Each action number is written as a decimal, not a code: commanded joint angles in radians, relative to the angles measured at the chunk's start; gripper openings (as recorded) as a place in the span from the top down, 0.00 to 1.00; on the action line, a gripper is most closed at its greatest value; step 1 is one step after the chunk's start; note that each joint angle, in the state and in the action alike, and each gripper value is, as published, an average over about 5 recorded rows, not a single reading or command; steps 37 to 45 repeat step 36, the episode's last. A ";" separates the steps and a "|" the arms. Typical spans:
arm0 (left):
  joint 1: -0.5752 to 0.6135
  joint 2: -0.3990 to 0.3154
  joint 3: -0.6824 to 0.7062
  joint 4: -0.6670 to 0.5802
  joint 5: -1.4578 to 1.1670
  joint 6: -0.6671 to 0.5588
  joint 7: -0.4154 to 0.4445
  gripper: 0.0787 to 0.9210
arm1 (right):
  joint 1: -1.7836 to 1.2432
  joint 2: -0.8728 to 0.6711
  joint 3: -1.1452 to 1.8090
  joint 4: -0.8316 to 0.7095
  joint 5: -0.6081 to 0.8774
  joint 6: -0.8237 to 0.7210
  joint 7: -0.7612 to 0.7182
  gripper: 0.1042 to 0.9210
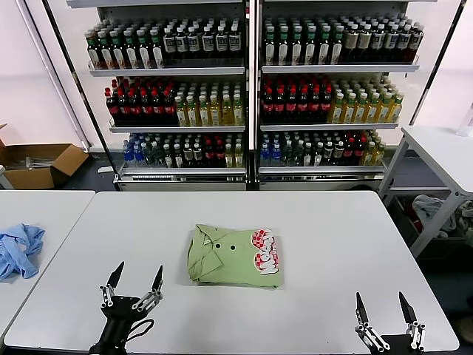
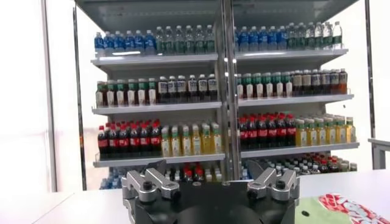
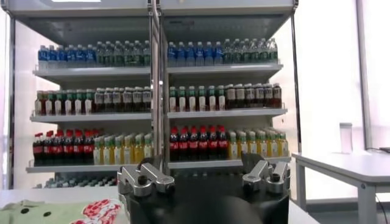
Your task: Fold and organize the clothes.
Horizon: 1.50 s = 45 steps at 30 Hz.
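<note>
The light green polo shirt (image 1: pixel 235 257) lies folded into a compact rectangle at the middle of the white table (image 1: pixel 332 244), collar and dark buttons up, red-and-white checkered print on its right side. My left gripper (image 1: pixel 136 277) is open and empty near the front edge, to the left of the shirt. My right gripper (image 1: pixel 384 305) is open and empty at the front right. A corner of the shirt shows in the left wrist view (image 2: pixel 347 210) and in the right wrist view (image 3: pixel 61 212).
A crumpled light blue garment (image 1: pixel 18 249) lies on a separate table at the left. Shelves of bottles (image 1: pixel 251 89) stand behind the table. A cardboard box (image 1: pixel 37 164) sits on the floor at far left; another white table (image 1: pixel 443 148) stands at the right.
</note>
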 commanded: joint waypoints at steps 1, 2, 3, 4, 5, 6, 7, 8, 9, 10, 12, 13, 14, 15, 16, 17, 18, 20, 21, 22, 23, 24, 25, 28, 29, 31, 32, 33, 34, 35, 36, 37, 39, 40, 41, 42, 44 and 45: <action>0.003 -0.001 0.001 -0.002 0.002 -0.002 -0.001 0.12 | 0.000 0.001 0.000 0.002 -0.001 0.001 0.003 0.12; 0.003 -0.001 0.002 -0.002 0.002 -0.002 -0.001 0.12 | 0.000 0.001 0.000 0.002 -0.001 0.002 0.003 0.12; 0.003 -0.001 0.002 -0.001 0.002 -0.002 -0.001 0.12 | 0.000 0.002 -0.001 0.001 -0.002 0.003 0.003 0.12; 0.003 -0.001 0.002 -0.001 0.003 -0.003 -0.001 0.12 | 0.000 0.002 -0.001 0.000 -0.003 0.004 0.004 0.12; 0.003 -0.001 0.003 0.000 0.004 -0.003 -0.001 0.12 | 0.001 0.003 -0.002 -0.001 -0.005 0.005 0.005 0.12; 0.002 -0.002 0.004 0.003 0.005 -0.004 -0.001 0.12 | 0.002 0.004 -0.002 -0.003 -0.008 0.006 0.007 0.12; 0.001 -0.004 0.005 0.007 0.010 -0.006 -0.001 0.12 | 0.005 0.005 -0.003 -0.006 -0.014 0.002 0.013 0.12; -0.001 -0.006 0.008 0.013 0.016 -0.008 -0.001 0.12 | 0.009 0.007 -0.005 -0.010 -0.022 -0.006 0.023 0.12; -0.003 -0.009 0.012 0.020 0.023 -0.010 -0.001 0.12 | 0.012 0.009 -0.008 -0.013 -0.029 -0.016 0.032 0.12; -0.005 -0.011 0.016 0.026 0.029 -0.012 -0.001 0.12 | 0.016 0.011 -0.013 -0.017 -0.037 -0.026 0.041 0.12; -0.004 -0.014 0.025 0.035 0.037 -0.015 0.000 0.12 | 0.017 0.014 -0.021 -0.019 -0.048 -0.042 0.053 0.12; -0.003 -0.014 0.027 0.035 0.037 -0.016 0.000 0.12 | 0.016 0.015 -0.024 -0.018 -0.051 -0.044 0.055 0.12; -0.002 -0.014 0.028 0.035 0.037 -0.017 0.000 0.12 | 0.015 0.015 -0.024 -0.016 -0.053 -0.046 0.056 0.12; 0.000 -0.014 0.027 0.035 0.036 -0.018 0.000 0.12 | 0.015 0.015 -0.023 -0.014 -0.054 -0.047 0.057 0.12; 0.000 -0.013 0.026 0.034 0.036 -0.018 0.000 0.12 | 0.015 0.015 -0.021 -0.012 -0.054 -0.049 0.058 0.12; 0.000 -0.013 0.025 0.034 0.035 -0.018 -0.001 0.12 | 0.016 0.014 -0.020 -0.010 -0.054 -0.050 0.058 0.12; 0.001 -0.013 0.024 0.035 0.034 -0.018 -0.001 0.12 | 0.017 0.014 -0.019 -0.009 -0.055 -0.052 0.058 0.12; 0.002 -0.012 0.024 0.035 0.034 -0.016 0.000 0.12 | 0.021 0.013 -0.019 -0.007 -0.058 -0.054 0.055 0.12; 0.003 -0.012 0.024 0.036 0.034 -0.015 0.000 0.12 | 0.024 0.013 -0.021 -0.006 -0.061 -0.056 0.054 0.12; 0.004 -0.011 0.024 0.036 0.034 -0.013 0.001 0.12 | 0.028 0.013 -0.022 -0.006 -0.062 -0.058 0.054 0.12; 0.004 -0.011 0.024 0.036 0.033 -0.011 0.002 0.12 | 0.033 0.013 -0.024 -0.006 -0.063 -0.059 0.055 0.12; 0.005 -0.010 0.023 0.036 0.033 -0.009 0.003 0.12 | 0.039 0.013 -0.025 -0.008 -0.064 -0.061 0.057 0.12; 0.005 -0.009 0.022 0.037 0.032 -0.006 0.004 0.12 | 0.044 0.013 -0.026 -0.010 -0.064 -0.063 0.058 0.12; 0.005 -0.006 0.019 0.039 0.025 0.001 0.007 0.12 | 0.060 0.013 -0.033 -0.015 -0.062 -0.075 0.058 0.12; 0.004 -0.005 0.019 0.040 0.022 0.004 0.008 0.12 | 0.065 0.013 -0.035 -0.015 -0.061 -0.080 0.056 0.12; 0.000 -0.003 0.020 0.041 0.017 0.011 0.011 0.12 | 0.077 0.014 -0.037 -0.015 -0.054 -0.096 0.053 0.12; -0.002 -0.003 0.021 0.040 0.015 0.014 0.013 0.12 | 0.082 0.014 -0.036 -0.015 -0.049 -0.104 0.051 0.12; -0.005 -0.003 0.022 0.039 0.014 0.016 0.014 0.12 | 0.088 0.015 -0.034 -0.014 -0.043 -0.113 0.049 0.12; -0.007 -0.002 0.022 0.038 0.014 0.018 0.016 0.12 | 0.094 0.016 -0.032 -0.014 -0.038 -0.121 0.047 0.12; -0.008 -0.002 0.023 0.037 0.013 0.019 0.016 0.12 | 0.096 0.017 -0.031 -0.014 -0.036 -0.125 0.046 0.12; -0.009 -0.002 0.023 0.036 0.013 0.019 0.017 0.12 | 0.099 0.017 -0.030 -0.013 -0.033 -0.129 0.045 0.12; -0.009 -0.002 0.023 0.036 0.013 0.019 0.017 0.12 | 0.099 0.017 -0.030 -0.013 -0.033 -0.129 0.045 0.12; -0.009 -0.002 0.023 0.036 0.013 0.019 0.017 0.12 | 0.099 0.017 -0.030 -0.013 -0.033 -0.129 0.045 0.12; -0.009 -0.002 0.023 0.036 0.013 0.019 0.017 0.12 | 0.099 0.017 -0.030 -0.013 -0.033 -0.129 0.045 0.12; -0.009 -0.002 0.023 0.036 0.013 0.019 0.017 0.12 | 0.099 0.017 -0.030 -0.013 -0.033 -0.129 0.045 0.12; -0.009 -0.002 0.023 0.036 0.013 0.019 0.017 0.12 | 0.099 0.017 -0.030 -0.013 -0.033 -0.129 0.045 0.12; -0.009 -0.002 0.023 0.036 0.013 0.019 0.017 0.12 | 0.099 0.017 -0.030 -0.013 -0.033 -0.129 0.045 0.12; -0.009 -0.002 0.023 0.036 0.013 0.019 0.017 0.12 | 0.099 0.017 -0.030 -0.013 -0.033 -0.129 0.045 0.12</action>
